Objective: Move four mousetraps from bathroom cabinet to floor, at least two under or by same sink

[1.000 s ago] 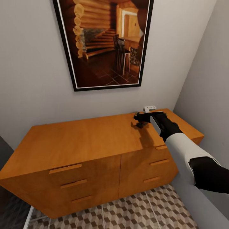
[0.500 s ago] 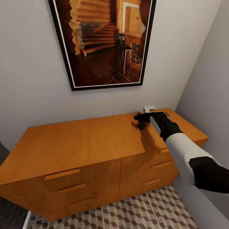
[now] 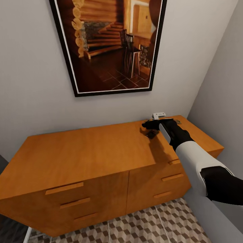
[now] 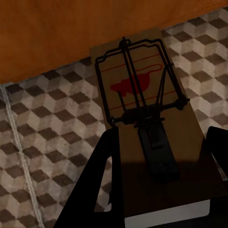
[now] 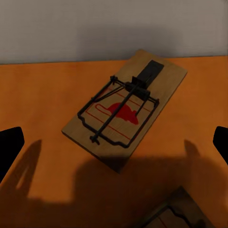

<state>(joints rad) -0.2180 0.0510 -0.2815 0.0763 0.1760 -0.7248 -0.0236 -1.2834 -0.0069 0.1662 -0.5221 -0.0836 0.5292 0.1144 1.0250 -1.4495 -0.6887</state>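
While my left gripper [image 4: 156,190] grips one mousetrap [image 4: 142,109] above the bathroom floor [image 4: 52,118], I hover the right gripper [image 5: 114,142], jaws wide and empty, over another mousetrap [image 5: 124,108] on the cabinet [image 3: 84,148]; next: descend, close.

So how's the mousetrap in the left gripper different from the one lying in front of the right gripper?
The tan wooden mousetrap with dark wire in the left gripper is clamped at one end between the fingers; the matching mousetrap on the cabinet lies free. The held one hangs over the cube-patterned floor tiles; the other rests flat on the orange-brown cabinet top, between the right gripper's spread fingers. Both show a red mouse print.
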